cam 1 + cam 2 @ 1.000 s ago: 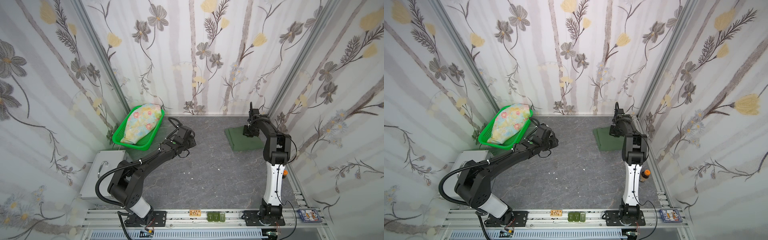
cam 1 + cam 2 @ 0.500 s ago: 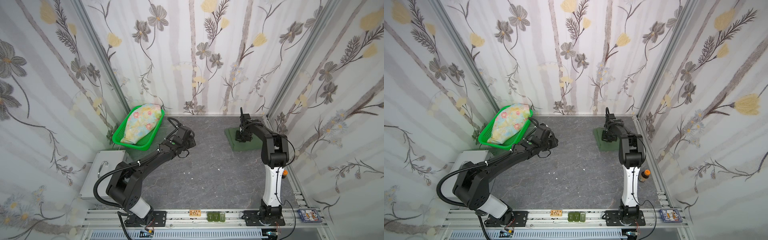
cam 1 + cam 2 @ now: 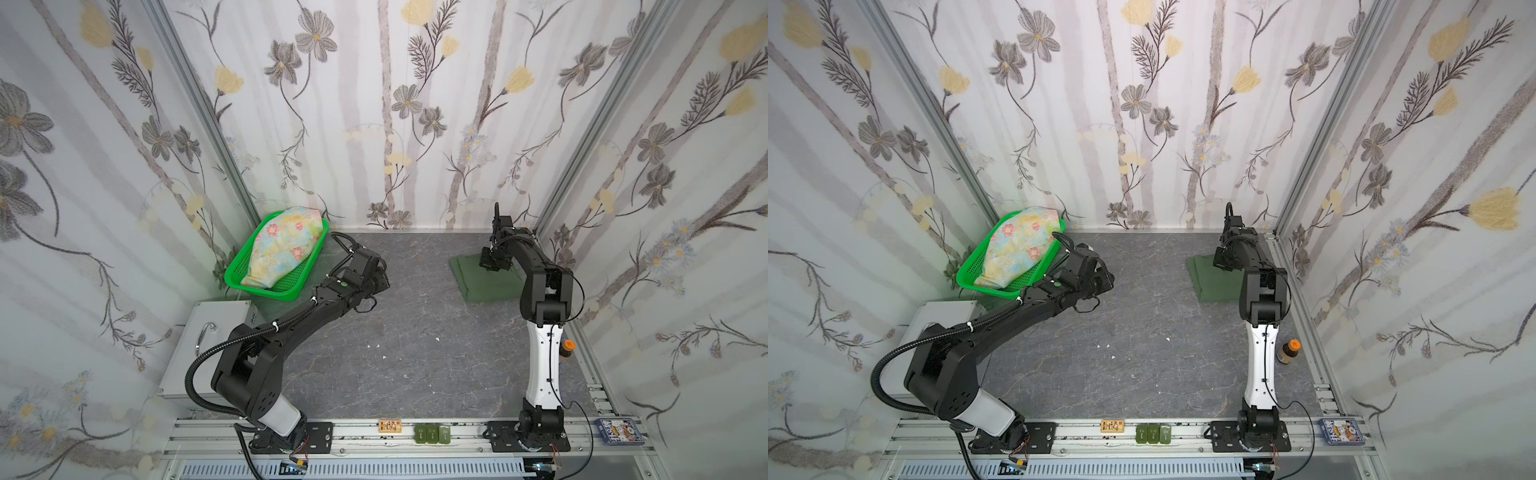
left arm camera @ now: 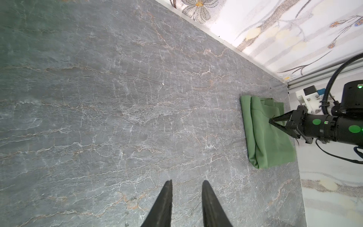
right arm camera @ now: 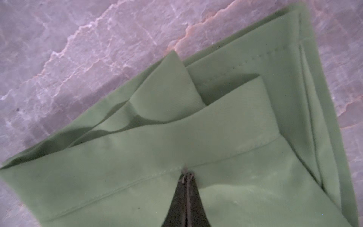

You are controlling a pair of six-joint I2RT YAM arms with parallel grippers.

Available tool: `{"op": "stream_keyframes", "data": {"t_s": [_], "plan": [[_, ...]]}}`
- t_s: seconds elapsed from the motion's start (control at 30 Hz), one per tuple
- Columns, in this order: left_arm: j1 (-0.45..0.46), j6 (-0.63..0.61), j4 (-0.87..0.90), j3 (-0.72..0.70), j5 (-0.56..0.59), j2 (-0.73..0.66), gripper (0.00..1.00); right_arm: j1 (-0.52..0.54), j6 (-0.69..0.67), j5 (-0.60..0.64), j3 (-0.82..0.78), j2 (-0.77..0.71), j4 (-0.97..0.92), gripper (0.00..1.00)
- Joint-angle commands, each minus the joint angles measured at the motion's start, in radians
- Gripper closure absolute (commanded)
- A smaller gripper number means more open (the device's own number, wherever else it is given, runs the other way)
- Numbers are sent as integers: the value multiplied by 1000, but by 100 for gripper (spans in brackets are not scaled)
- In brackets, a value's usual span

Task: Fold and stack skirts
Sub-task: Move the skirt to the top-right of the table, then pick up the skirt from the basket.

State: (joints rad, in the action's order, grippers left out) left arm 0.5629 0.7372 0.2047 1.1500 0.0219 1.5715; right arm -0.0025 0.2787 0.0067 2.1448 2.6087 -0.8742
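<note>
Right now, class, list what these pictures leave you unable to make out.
Floral skirt, in both top views: underside and folds hidden by the basket wall and its own bulk.
Olive skirt, in both top views: the side nearest the wall hidden behind the right arm.
Right pincer, right wrist view: shut, tips at the cloth; whether any cloth is pinched cannot be told.

Olive skirt (image 3: 478, 284) folded flat; floral skirt (image 3: 282, 249) bunched.

Olive skirt (image 5: 235, 157): matt woven cloth, stitched hem; basket (image 3: 291, 279): glossy perforated plastic; tabletop (image 4: 117, 98): matt, veined, stone-look
</note>
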Motion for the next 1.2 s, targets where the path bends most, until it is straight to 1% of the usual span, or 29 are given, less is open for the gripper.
{"op": "stream_keyframes", "data": {"t_s": [0.0, 0.47, 0.57, 0.7, 0.8, 0.87, 0.9, 0.93, 1.0, 1.1, 1.13, 1.17], "plan": [[-3, 14, -10, 8, -2, -11, 71, -4, -13, -1, 28, 20, -35, 100], [-15, 41, -10, -14, 10, -45, 71, -49, -18, -21, 150, 84, -48, 100], [-16, 34, -10, -25, 24, -67, 71, -44, -13, -10, 161, 30, -57, 100], [-29, 14, -10, -20, 29, -97, 70, -6, -15, 48, 122, -142, -49, 100], [-59, -21, -9, -8, 27, -123, 66, 56, -25, 79, -1, -318, 19, 100], [-100, -35, -9, -1, 16, -143, 59, 107, -32, 78, -98, -422, 67, 100], [-129, -42, -8, 5, 10, -150, 52, 137, -26, 91, -151, -470, 88, 100], [-159, -46, -8, 9, 1, -157, 48, 169, -29, 99, -207, -518, 117, 100], [-211, -78, -4, 24, 3, -157, 45, 240, -31, 155, -327, -609, 184, 100], [-286, -132, 39, 74, 42, -119, 35, 347, -29, 251, -558, -769, 365, 100], [-311, -144, 67, 102, 64, -97, 31, 372, -25, 254, -653, -831, 454, 100], [-338, -157, 90, 129, 74, -75, 30, 386, -11, 242, -735, -879, 525, 100]]}}
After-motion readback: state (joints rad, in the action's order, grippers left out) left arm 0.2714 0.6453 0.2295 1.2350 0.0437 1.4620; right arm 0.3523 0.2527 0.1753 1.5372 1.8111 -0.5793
